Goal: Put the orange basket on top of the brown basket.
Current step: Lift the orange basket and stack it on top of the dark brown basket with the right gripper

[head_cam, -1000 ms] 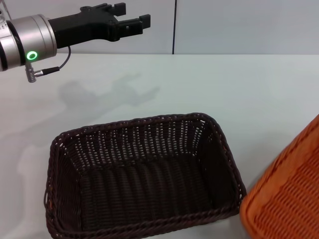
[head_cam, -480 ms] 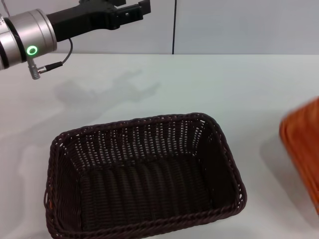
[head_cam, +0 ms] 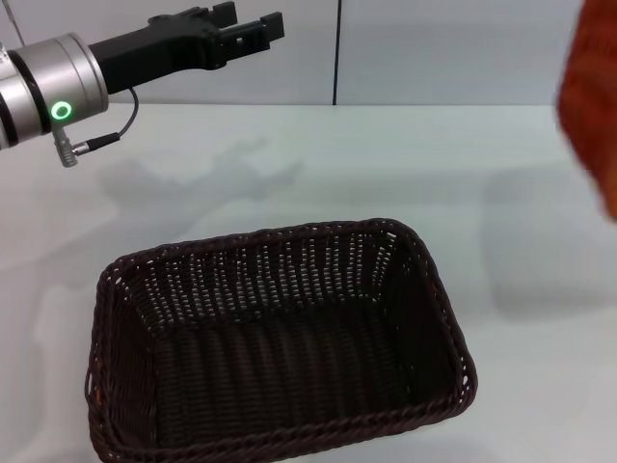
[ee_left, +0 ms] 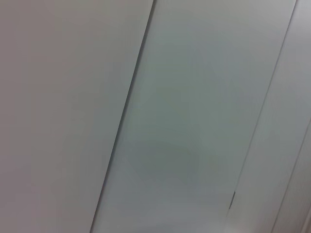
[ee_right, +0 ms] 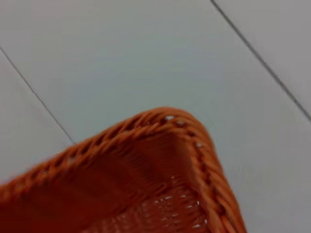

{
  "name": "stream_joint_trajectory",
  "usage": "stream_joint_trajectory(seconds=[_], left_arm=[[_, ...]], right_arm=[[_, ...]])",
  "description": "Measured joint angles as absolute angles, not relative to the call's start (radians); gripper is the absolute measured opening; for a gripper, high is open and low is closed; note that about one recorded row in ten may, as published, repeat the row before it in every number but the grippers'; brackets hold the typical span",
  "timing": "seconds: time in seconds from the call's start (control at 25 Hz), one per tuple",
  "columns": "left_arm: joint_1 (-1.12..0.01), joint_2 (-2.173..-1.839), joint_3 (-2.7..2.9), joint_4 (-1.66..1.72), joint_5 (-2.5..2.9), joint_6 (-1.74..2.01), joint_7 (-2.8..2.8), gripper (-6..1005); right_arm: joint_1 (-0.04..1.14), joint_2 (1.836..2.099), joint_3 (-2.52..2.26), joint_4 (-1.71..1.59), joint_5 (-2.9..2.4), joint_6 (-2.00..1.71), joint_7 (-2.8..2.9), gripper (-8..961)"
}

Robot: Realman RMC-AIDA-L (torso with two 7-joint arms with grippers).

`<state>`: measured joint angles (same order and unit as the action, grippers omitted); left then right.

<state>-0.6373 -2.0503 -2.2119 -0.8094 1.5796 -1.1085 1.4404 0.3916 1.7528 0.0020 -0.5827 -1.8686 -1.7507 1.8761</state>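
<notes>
The brown basket [head_cam: 318, 230] stands empty on the white table, near the front and middle in the head view. The orange basket [head_cam: 590, 106] is up in the air at the far right edge of the head view, blurred, to the right of the brown basket and higher. One of its braided corners fills the right wrist view [ee_right: 146, 170], so the right arm carries it; the right gripper itself is out of view. My left gripper [head_cam: 249, 21] is open and empty, raised high at the back left, well clear of both baskets.
The white table [head_cam: 434, 164] reaches back to a grey wall with a dark vertical seam [head_cam: 336, 53]. The left wrist view shows only wall panels [ee_left: 194, 121].
The orange basket has risen from table height at the front right to high at the right edge. The left arm has only shifted slightly.
</notes>
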Motion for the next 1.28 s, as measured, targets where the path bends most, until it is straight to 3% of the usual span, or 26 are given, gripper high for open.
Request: stream_joint_trajectory(seconds=[0.08, 0.12, 0.16, 0.28, 0.32, 0.36, 0.52, 0.72, 1.28], left_arm=[[-0.639, -2.049, -2.212, -0.807, 1.581, -1.104, 1.441, 835], [-0.639, -2.048, -2.212, -0.806, 1.581, -1.101, 1.441, 835], [-0.639, -2.048, -2.212, -0.806, 1.581, -1.101, 1.441, 835], [-0.642, -2.047, -2.208, -0.803, 1.582, -1.09, 1.447, 835], [-0.645, -2.044, -2.205, -0.802, 1.583, -1.088, 1.45, 835], [-0.647, -2.042, -2.205, -0.8, 1.584, -1.086, 1.451, 835], [-0.652, -2.042, -2.221, -0.795, 1.577, -1.051, 1.473, 834], [-0.673, -2.047, -2.225, -0.791, 1.578, -1.001, 1.49, 829], [-0.754, -2.052, -2.213, -0.699, 1.582, -0.918, 1.493, 829]], right_arm=[[0.397, 1.796, 0.004, -0.57, -1.833, -1.756, 1.874, 118], [0.405, 1.849, -0.001, -0.548, -1.788, -1.758, 1.87, 118], [0.405, 1.849, -0.001, -0.548, -1.788, -1.758, 1.87, 119], [0.419, 1.928, -0.005, -0.538, -1.772, -1.757, 1.834, 119], [0.423, 1.978, -0.007, -0.54, -1.769, -1.75, 1.793, 119], [0.423, 1.978, -0.007, -0.54, -1.769, -1.75, 1.793, 119], [0.424, 2.039, -0.033, -0.516, -1.773, -1.726, 1.724, 118], [0.422, 2.057, -0.125, -0.448, -1.774, -1.674, 1.654, 119], [0.465, 2.071, -0.327, -0.315, -1.775, -1.633, 1.577, 118]])
